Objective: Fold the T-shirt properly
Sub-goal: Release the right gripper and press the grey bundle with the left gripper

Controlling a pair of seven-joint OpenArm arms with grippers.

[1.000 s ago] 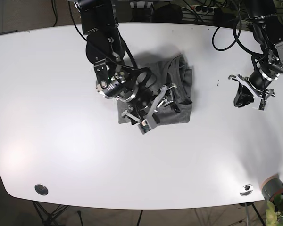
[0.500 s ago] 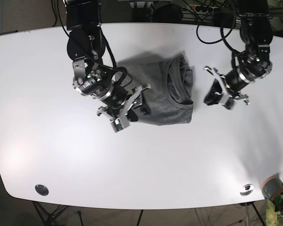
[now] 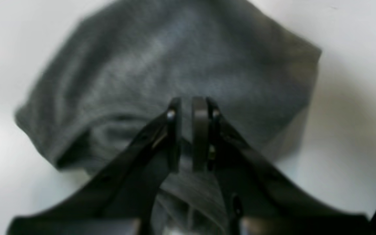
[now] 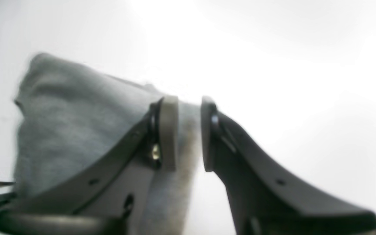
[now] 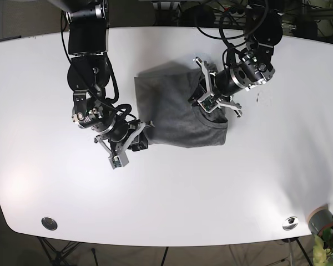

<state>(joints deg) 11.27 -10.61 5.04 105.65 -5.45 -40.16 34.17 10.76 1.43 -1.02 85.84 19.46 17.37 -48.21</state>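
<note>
**Folded shirt mid-bench, a claw at each side**

The grey T-shirt [image 5: 180, 113] lies folded into a rough rectangle on the white bench [image 5: 266, 188], a little toward the far edge and about midway between the two short ends. Its sides are nearly equal in length, and the collar opening faces the base view's right, where the folded layers stack up along that side. The cloth lies flat on the bench, with a few soft creases.

The left claw [image 5: 215, 98] sits at the shirt's collar side, the arm coming down from the far edge and bent toward the shirt. In the left wrist view the left claw [image 3: 186, 133] has its two fingers nearly together, only a thin slit between them, low over the grey T-shirt [image 3: 162, 75]; whether any cloth is pinched in that slit cannot be told from the blurred picture.

The right claw [image 5: 129, 145] is at the opposite side of the shirt, at its near corner, the arm reaching down from the far edge and angled in toward the cloth. In the right wrist view the right claw [image 4: 189, 133] stands a little parted, and a strip of the T-shirt [image 4: 77, 130] edge shows in the gap between the fingers; whether they press on it is unclear. White bench [image 4: 289, 65] fills the rest of that view.
</note>
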